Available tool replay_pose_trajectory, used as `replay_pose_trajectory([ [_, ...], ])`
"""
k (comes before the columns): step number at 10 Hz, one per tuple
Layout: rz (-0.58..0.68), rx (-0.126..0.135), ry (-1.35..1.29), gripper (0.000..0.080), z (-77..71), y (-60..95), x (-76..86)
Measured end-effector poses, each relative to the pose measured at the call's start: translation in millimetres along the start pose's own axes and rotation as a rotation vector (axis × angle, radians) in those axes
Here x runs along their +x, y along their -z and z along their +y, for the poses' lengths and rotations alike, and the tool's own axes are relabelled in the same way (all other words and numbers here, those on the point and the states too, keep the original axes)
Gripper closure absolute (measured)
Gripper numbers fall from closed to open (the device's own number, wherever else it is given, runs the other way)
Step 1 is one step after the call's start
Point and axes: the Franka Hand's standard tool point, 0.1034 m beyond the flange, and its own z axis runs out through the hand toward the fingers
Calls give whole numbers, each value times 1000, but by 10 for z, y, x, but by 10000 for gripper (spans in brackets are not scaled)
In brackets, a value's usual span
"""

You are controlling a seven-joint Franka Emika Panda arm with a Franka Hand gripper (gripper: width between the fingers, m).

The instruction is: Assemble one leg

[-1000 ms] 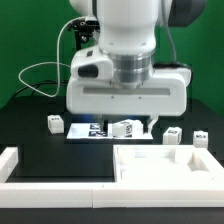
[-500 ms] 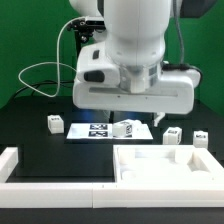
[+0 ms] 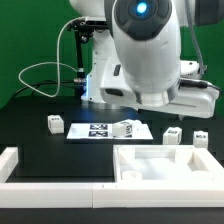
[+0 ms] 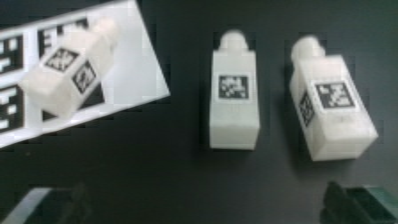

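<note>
Several legs, small white blocks with marker tags, lie on the black table. In the exterior view one leg (image 3: 55,123) lies at the left, one (image 3: 125,128) lies on the marker board (image 3: 90,131), and two (image 3: 173,135) (image 3: 200,137) lie at the right. The wrist view shows the leg on the marker board (image 4: 71,68) and the two on the black table (image 4: 231,95) (image 4: 331,100). My gripper (image 4: 205,208) is open and empty above them, with dark fingertips (image 4: 368,200) at the frame's corners. In the exterior view the arm's body hides the fingers.
The large white rimmed panel (image 3: 150,172) lies at the front right. A white border piece (image 3: 10,160) runs along the front left. Black cables (image 3: 40,72) hang behind at the left against the green backdrop.
The arm has swung toward the exterior view's right and tilted, now over the two right-hand legs. The legs and panel have not moved.
</note>
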Motion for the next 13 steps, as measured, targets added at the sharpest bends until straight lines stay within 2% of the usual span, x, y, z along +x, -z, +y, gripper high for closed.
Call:
replay_pose_trajectory([
  [1, 13, 4, -2, 151, -4, 17, 84],
  [2, 17, 15, -5, 151, -16, 0, 83],
  [3, -2, 88, -24, 151, -59, -118, 86],
  [4, 8, 118, -48, 151, -103, -261, 89],
  [5, 14, 112, -37, 151, -178, -355, 42],
  [7, 18, 119, -41, 151, -141, -308, 69],
  [9, 17, 119, -42, 151, -138, -329, 75],
  [10, 7, 144, -59, 151, -138, -441, 94],
  [11, -4, 155, -76, 151, -131, -618, 105],
  [12, -19, 146, -76, 151, -149, -759, 78],
  [13, -27, 143, -75, 151, -157, -804, 71],
])
